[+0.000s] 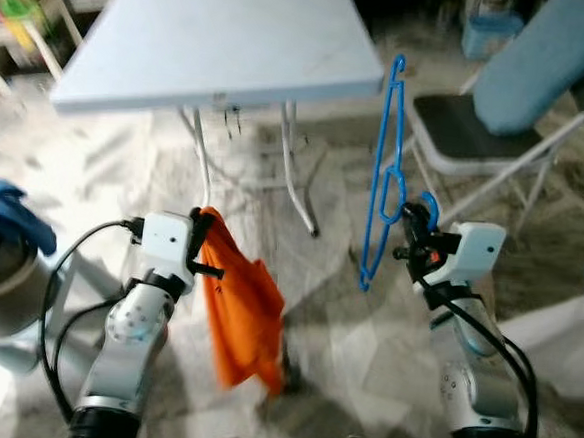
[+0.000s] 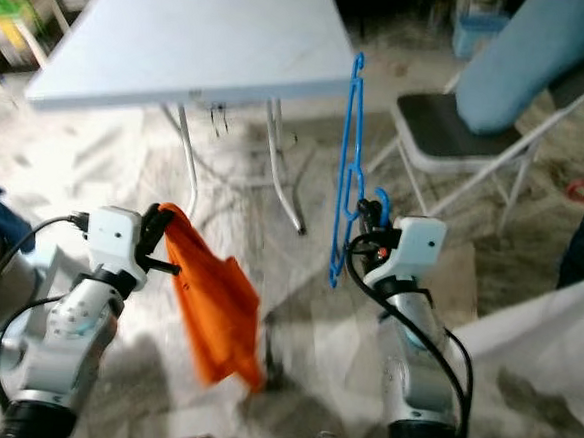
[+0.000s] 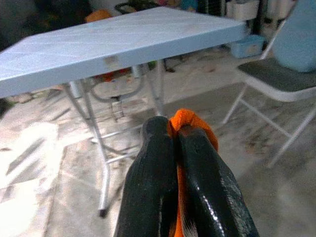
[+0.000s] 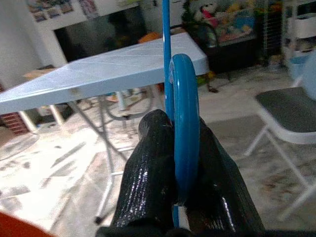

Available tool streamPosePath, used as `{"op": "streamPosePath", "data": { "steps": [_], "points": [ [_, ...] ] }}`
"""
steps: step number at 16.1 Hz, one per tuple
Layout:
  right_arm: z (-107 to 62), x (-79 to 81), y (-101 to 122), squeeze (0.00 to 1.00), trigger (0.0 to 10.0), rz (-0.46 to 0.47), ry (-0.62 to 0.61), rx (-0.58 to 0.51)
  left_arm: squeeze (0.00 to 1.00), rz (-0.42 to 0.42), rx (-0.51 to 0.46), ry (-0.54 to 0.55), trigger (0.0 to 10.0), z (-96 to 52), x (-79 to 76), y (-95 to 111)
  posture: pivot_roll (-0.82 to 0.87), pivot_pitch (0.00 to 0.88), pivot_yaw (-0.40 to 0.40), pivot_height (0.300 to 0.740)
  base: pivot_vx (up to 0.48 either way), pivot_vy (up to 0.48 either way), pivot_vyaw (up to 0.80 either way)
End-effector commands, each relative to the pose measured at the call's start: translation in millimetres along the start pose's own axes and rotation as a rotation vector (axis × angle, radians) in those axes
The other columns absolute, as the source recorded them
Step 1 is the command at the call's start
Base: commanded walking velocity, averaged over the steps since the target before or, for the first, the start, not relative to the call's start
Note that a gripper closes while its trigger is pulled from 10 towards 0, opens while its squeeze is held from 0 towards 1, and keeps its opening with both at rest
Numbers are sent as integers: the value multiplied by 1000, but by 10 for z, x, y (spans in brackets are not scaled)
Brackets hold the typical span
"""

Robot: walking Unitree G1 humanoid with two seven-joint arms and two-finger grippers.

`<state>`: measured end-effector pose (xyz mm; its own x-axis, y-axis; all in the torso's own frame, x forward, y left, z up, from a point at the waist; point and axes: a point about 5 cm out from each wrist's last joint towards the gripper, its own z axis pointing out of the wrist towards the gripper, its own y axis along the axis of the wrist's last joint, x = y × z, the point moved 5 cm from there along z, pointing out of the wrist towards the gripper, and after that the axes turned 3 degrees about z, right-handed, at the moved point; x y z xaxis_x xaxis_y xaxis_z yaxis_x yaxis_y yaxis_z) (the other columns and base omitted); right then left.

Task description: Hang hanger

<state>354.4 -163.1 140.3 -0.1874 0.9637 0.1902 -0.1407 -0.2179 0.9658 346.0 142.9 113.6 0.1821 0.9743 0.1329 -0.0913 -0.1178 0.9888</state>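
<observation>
A: Below the pale blue tabletop (image 1: 224, 44), over the marbled floor (image 1: 336, 312), both arms are raised. State of the right gripper (image 4: 173, 163)?

B: Jaws clenched on the hook of the blue hanger (image 1: 385, 175). Hanger stands upright in front of the gripper, its upper end level with the tabletop's near corner.

A: Left gripper (image 3: 175, 148)?

B: Jaws closed on an orange cloth (image 1: 245, 311), which hangs down from the pinch point.

A: Surroundings?

B: Folding chair (image 1: 479, 132) to the robot's right, with a light blue cushion (image 1: 554, 57) resting on it. Frames slightly blurred.
</observation>
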Motion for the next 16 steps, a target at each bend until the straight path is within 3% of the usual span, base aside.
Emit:
{"op": "streamPosePath", "data": {
  "steps": [1,4,8,13,16],
  "points": [
    [42,15,26,0,10000,16,1,-21,0,9,4,7,10000,-6,59,-25,-8,55,62,740,390,0,0],
    [77,11,-40,0,10000,40,-5,-9,0,-10,23,12,10000,18,75,-75,8,0,55,740,384,0,0],
    [90,-60,-164,0,10000,91,-43,21,0,-39,36,18,10000,44,34,-89,22,0,46,740,365,150,0],
    [55,-132,-297,0,10000,123,-65,47,0,-106,83,34,10000,30,-46,-193,27,0,45,740,0,56,0],
    [138,-76,-242,0,10000,119,-43,26,0,-94,95,38,10000,46,-30,-201,21,0,63,740,0,114,0]
  ]
}}
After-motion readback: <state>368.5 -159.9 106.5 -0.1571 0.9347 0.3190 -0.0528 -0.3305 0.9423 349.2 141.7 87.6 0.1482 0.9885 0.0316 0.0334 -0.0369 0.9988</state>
